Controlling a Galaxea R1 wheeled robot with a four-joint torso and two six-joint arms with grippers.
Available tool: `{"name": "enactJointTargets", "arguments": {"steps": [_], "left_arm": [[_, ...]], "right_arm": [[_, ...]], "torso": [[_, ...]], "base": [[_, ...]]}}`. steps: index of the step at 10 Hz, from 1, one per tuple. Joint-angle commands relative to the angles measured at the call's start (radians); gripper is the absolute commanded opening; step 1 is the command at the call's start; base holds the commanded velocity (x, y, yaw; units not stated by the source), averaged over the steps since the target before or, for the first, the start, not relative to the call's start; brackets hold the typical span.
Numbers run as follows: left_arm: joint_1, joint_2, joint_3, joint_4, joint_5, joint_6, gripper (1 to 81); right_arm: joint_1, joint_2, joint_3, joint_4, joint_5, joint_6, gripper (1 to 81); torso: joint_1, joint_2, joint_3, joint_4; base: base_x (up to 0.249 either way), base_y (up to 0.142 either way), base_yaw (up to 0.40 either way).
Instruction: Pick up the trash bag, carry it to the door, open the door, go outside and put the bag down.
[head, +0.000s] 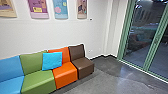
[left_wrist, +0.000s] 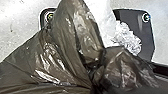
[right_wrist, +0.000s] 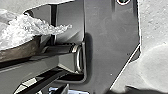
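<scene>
Trash bag (left_wrist: 62, 50) close in at left wrist, glass door (head: 142, 37) ahead-right

Your bag is right up near the left wrist camera, dark film with folds pulled toward a bunched, creased part; crumpled clear plastic (left_wrist: 127, 37) sits against it. The right wrist view catches that plastic and only a bit of the bag, so the left arm looks like the nearer one. Bag is above the floor plate of your own base (right_wrist: 110, 37), as far as you can judge. Left end effector: can't tell if it's clenched on the bag. Right end effector: can't tell either.

Key relation: the green-framed door is on your right side, past the brown seat (head: 82, 67), glass running off at an angle. Looks like the carry leg, door not reached. You'd want to bear right, clear of the seat corner, bag kept on the left; loose film could snag. Which panel opens, can't tell.
</scene>
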Motion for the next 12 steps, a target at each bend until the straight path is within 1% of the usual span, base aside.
{"name": "enactJointTargets", "arguments": {"steps": [1,3,4,5,10,11,12], "left_arm": [[-0.055,0.001,-0.005,-0.007,0.076,-0.002,1.0],[-0.054,-0.002,-0.005,-0.007,0.067,-0.002,1.0],[-0.049,-0.001,-0.005,-0.005,0.036,-0.002,1.0],[-0.046,-0.001,-0.005,-0.004,0.022,0.000,1.0],[-0.040,-0.004,-0.005,-0.005,0.019,0.000,1.0],[-0.040,-0.004,-0.005,-0.005,0.019,0.000,1.0],[-0.040,-0.002,-0.005,-0.004,0.019,0.000,1.0]], "right_arm": [[0.042,0.002,-0.008,-0.004,-0.062,0.002,81.1],[0.039,0.002,-0.010,-0.004,-0.059,0.002,81.1],[0.036,0.002,-0.010,-0.006,-0.053,0.002,81.1],[0.034,0.003,-0.010,-0.006,-0.048,0.002,81.1],[0.031,0.011,-0.028,-0.006,-0.043,0.001,81.1],[0.030,0.015,-0.031,-0.007,-0.024,0.002,81.1],[0.030,0.017,-0.031,-0.007,-0.020,0.002,81.1]], "torso": [[0.000,0.000,0.000,0.000],[0.000,0.000,0.000,0.000],[0.000,0.000,0.000,0.000],[0.000,0.000,0.000,0.000],[0.000,0.000,0.000,0.000],[0.000,0.000,0.000,0.000],[0.000,0.000,0.000,0.000]], "base": [[0.000,0.000,-0.303],[0.000,0.000,-0.303],[0.000,0.000,-0.303],[0.000,0.000,-0.304],[0.000,0.000,-0.304],[0.000,0.000,-0.309],[0.000,0.000,-0.316]]}}
